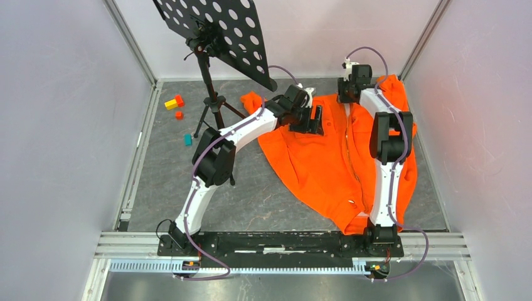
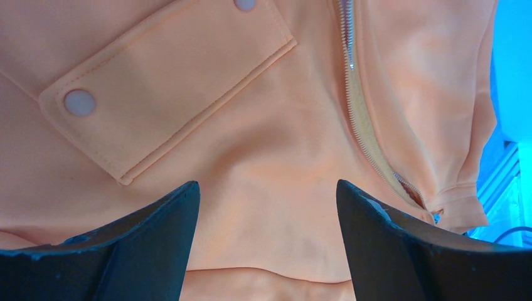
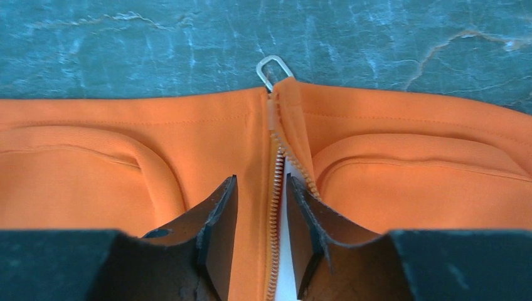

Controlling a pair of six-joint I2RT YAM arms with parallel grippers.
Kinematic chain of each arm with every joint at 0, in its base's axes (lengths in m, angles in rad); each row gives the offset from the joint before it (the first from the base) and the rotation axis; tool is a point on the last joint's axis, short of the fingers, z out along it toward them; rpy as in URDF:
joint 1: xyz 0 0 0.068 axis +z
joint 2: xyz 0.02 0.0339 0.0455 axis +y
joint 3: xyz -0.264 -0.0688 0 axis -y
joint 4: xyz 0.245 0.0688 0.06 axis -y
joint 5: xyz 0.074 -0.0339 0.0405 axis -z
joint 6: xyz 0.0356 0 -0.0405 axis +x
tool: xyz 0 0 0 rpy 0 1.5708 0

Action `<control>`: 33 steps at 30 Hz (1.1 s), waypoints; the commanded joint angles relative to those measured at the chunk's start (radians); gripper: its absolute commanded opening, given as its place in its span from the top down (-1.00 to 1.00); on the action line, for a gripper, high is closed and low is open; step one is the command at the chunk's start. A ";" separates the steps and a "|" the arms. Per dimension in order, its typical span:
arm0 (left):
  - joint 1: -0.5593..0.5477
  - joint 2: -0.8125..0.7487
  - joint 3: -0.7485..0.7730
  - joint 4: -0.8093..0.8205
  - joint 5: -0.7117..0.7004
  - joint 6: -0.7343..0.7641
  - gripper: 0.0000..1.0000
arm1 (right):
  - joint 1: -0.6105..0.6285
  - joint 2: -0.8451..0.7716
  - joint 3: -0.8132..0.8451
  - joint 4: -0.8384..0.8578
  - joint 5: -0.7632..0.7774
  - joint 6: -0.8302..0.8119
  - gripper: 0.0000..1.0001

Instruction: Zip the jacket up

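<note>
Left gripper (image 2: 266, 188): jaws spread wide, nothing held, hung over the chest near the pocket (image 2: 169, 94). Jacket (image 1: 326, 163) is laid flat from table centre out toward 3 o'clock, collar at 6. Right gripper (image 3: 262, 182): jaws narrow, zipper (image 3: 274, 213) straddled, nothing seen gripped. The pull (image 3: 274, 66) lies at its 12 o'clock, past the hem edge.

Zip is judged at its bottom end (closure of the teeth between the jaws cannot be confirmed). Next: pull to be pinched and drawn toward 6, cloth pinned by the left.

Table (image 1: 251, 200) is grey and mottled. Blocks (image 1: 174, 101) at 10 o'clock, stand (image 1: 213, 31) at 11. Pale walls (image 1: 56, 125) enclose it.
</note>
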 commanded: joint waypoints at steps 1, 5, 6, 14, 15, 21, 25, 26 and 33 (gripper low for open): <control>0.006 -0.009 0.057 0.018 0.035 -0.035 -0.71 | -0.034 0.021 -0.007 0.063 -0.081 0.043 0.26; 0.012 -0.002 0.071 0.017 0.048 -0.047 -0.71 | -0.047 0.020 -0.037 0.112 -0.104 0.084 0.23; 0.014 -0.001 0.074 0.017 0.047 -0.048 -0.71 | -0.049 0.023 -0.039 0.119 -0.108 0.092 0.22; 0.023 0.025 0.127 0.017 0.063 -0.068 -0.70 | -0.061 0.067 -0.019 0.155 -0.198 0.153 0.44; 0.024 0.030 0.138 0.017 0.065 -0.068 -0.70 | -0.060 0.068 -0.021 0.167 -0.215 0.159 0.50; 0.042 0.068 0.183 0.055 0.092 -0.098 -0.70 | -0.066 0.051 -0.071 0.306 -0.350 0.206 0.79; 0.061 0.093 0.184 0.139 0.129 -0.133 -0.70 | -0.075 0.040 -0.078 0.367 -0.430 0.214 1.00; 0.064 0.098 0.184 0.166 0.141 -0.139 -0.70 | -0.075 0.029 -0.092 0.387 -0.450 0.210 1.00; 0.117 0.141 0.198 0.365 0.174 -0.183 -0.60 | -0.078 -0.095 -0.254 0.471 -0.625 0.098 1.00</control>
